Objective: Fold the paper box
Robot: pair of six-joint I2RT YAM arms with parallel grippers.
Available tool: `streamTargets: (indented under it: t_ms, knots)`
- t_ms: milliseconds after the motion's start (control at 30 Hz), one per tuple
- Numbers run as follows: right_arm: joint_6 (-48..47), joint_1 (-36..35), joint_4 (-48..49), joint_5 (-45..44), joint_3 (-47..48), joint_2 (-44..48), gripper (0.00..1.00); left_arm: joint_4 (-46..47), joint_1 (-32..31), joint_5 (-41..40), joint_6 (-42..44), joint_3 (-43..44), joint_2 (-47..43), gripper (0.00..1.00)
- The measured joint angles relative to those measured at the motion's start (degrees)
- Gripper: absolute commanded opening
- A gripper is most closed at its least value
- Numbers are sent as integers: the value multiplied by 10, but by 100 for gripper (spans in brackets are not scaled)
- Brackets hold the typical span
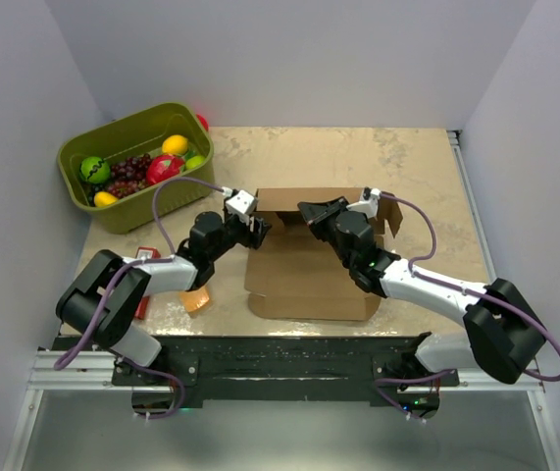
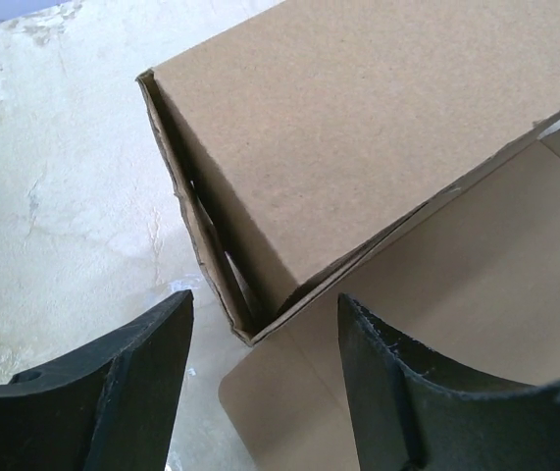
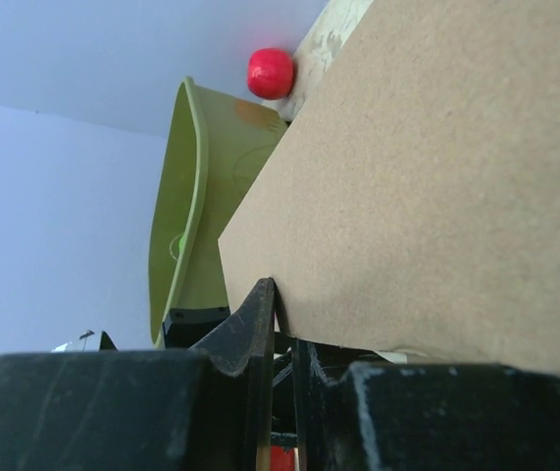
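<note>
The paper box (image 1: 304, 280) is brown corrugated cardboard lying in the middle of the table, its base flat and its far wall raised. My left gripper (image 1: 258, 229) hovers at the box's left far corner. In the left wrist view it (image 2: 265, 299) stands open, and the folded corner of the box (image 2: 358, 128) lies just ahead of the gap, with neither finger touching it. My right gripper (image 1: 307, 211) sits at the raised far wall. The right wrist view shows its fingers (image 3: 289, 314) nearly together, pinching the lower edge of a cardboard panel (image 3: 436, 196).
An olive-green bin (image 1: 152, 211) of toy fruit stands at the back left; its wall (image 3: 191, 196) also shows past the panel. A red ball (image 1: 202, 122) lies behind the bin. A small orange block (image 1: 196, 299) rests under the left arm near the front edge.
</note>
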State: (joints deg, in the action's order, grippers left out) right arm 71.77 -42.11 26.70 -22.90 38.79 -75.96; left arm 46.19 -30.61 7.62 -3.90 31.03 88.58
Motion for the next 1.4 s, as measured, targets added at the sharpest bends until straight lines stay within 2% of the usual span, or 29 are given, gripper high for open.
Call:
streamTargets:
  t_ms: [233, 400, 800, 933, 1000, 1033, 1133, 1400]
  knots:
    - [0, 0, 0, 1, 0, 0, 5, 35, 9, 42, 1, 0, 16, 55]
    - [0, 0, 0, 1, 0, 0, 5, 76, 10, 46, 2, 0, 51, 44]
    - [6, 5, 2, -10, 6, -12, 5, 192, 13, 36, -14, 0, 118, 32]
    - [13, 6, 7, -14, 9, -21, 4, 219, 14, 27, -29, 0, 133, 24]
    - [15, 7, 9, -15, 9, -23, 5, 228, 14, 24, -37, 0, 138, 19]
    - [16, 7, 10, -15, 9, -24, 5, 231, 14, 22, -41, 0, 140, 12]
    - [16, 7, 9, -16, 11, -25, 8, 233, 14, 15, -54, 0, 141, 0]
    - [8, 7, 1, -10, 14, -24, 26, 195, 12, -15, -76, 6, 124, 0]
